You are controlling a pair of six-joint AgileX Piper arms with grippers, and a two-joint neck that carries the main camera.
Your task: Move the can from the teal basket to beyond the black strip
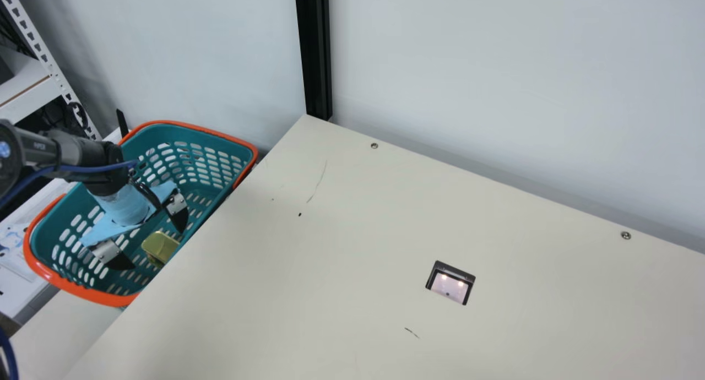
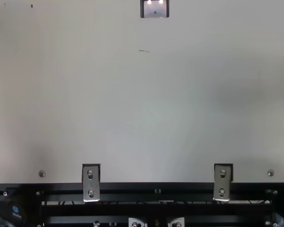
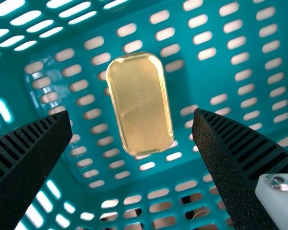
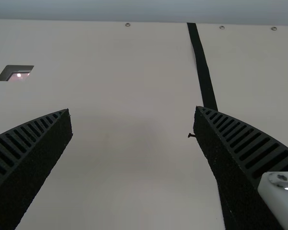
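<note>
A teal basket [image 1: 99, 297] with an orange rim sits beside the cream tabletop [image 1: 385, 231] and partly below its edge, so the left arm angles down over the rim to get inside. On the basket's slotted floor lies the can [image 3: 140, 103], gold, oblong and round-cornered, with a broad face turned up. The left gripper [image 1: 158, 249] is held over it with its jaws wide apart, one toward each long side of the can; nothing is clamped. That alignment probably suits closing across the narrower width, though the jaws would likely need to go lower first and come together without snagging the slots. Afterwards a high lift seems wise, to clear the rim and the tabletop's edge. The right gripper [image 4: 132, 109] is over the tabletop near the black strip [image 4: 204, 72], its jaws also apart and holding nothing, perhaps simply parked, since the can is in the basket on the left arm's side.
</note>
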